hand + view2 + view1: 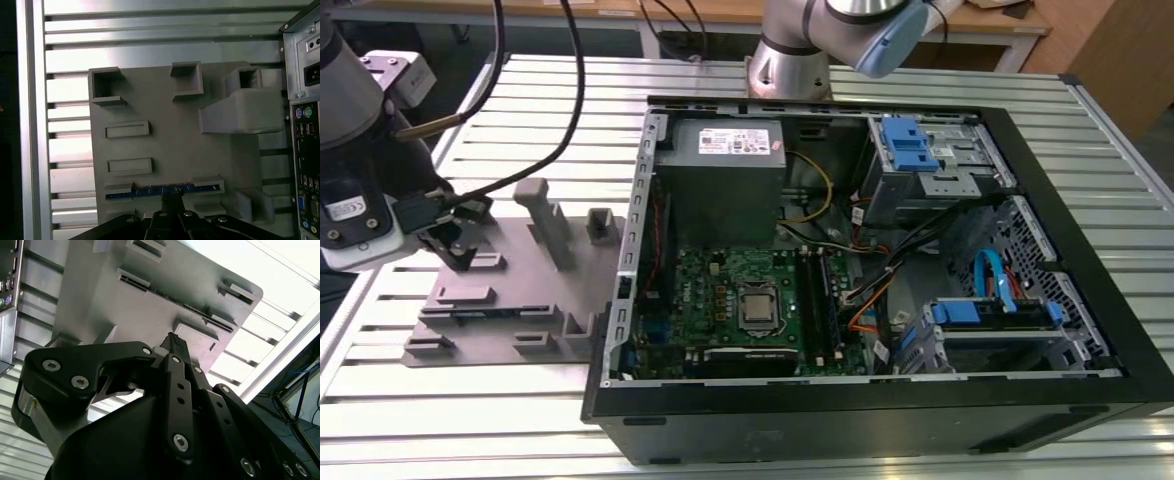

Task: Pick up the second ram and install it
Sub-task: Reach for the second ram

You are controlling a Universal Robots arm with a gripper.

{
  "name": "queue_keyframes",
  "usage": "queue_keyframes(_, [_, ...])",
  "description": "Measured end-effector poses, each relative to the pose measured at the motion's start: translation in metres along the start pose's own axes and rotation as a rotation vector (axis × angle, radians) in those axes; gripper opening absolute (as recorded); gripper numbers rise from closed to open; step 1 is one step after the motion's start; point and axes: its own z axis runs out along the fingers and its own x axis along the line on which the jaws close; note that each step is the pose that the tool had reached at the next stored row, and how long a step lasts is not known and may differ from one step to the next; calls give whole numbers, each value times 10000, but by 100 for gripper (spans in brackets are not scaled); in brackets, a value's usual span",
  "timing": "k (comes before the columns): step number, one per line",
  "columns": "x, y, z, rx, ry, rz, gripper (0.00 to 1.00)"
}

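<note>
The second ram (160, 190) is a thin dark blue strip standing on edge in a slot of the grey fixture plate (175, 135), on the exterior view's left. It shows as a dark line in the exterior view (470, 312) and in the second wrist view (165, 295). My gripper (444, 240) hangs over the plate, above the stick and apart from it. Its black fingertips (174, 340) are pressed together with nothing between them. In the first wrist view the gripper (172, 200) lines up with the middle of the ram.
An open computer case (854, 260) lies on the slatted metal table, to the exterior view's right of the plate. Inside are the motherboard (747, 300), power supply (720, 150) and drive cages. Raised grey holders (547, 220) stand on the plate. The case's rear ports (302, 165) border the plate.
</note>
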Motion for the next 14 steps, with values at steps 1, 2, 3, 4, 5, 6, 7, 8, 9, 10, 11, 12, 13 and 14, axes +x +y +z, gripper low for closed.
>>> queue_keyframes(1, [8,-5,9,0,0,0,7])
queue_keyframes(2, [15,-11,18,0,0,-1,7])
queue_keyframes(3, [21,-17,29,-1,-1,-1,7])
queue_keyframes(4, [28,-22,40,-1,0,0,7])
queue_keyframes(5, [32,-30,57,-2,-1,0,7])
queue_keyframes(6, [33,-39,75,-2,-1,0,7])
queue_keyframes(7, [33,-49,93,-2,-2,1,7])
queue_keyframes(8, [32,-57,111,-2,-2,0,7])
queue_keyframes(9, [32,-63,127,-1,0,0,7])
queue_keyframes(10, [33,-67,145,-1,0,0,7])
queue_keyframes(11, [31,-70,165,-1,0,-5,7])
queue_keyframes(12, [24,-71,183,0,0,-16,7])
queue_keyframes(13, [10,-71,201,9,2,-40,7])
queue_keyframes(14, [-1,-70,216,26,2,-62,7])
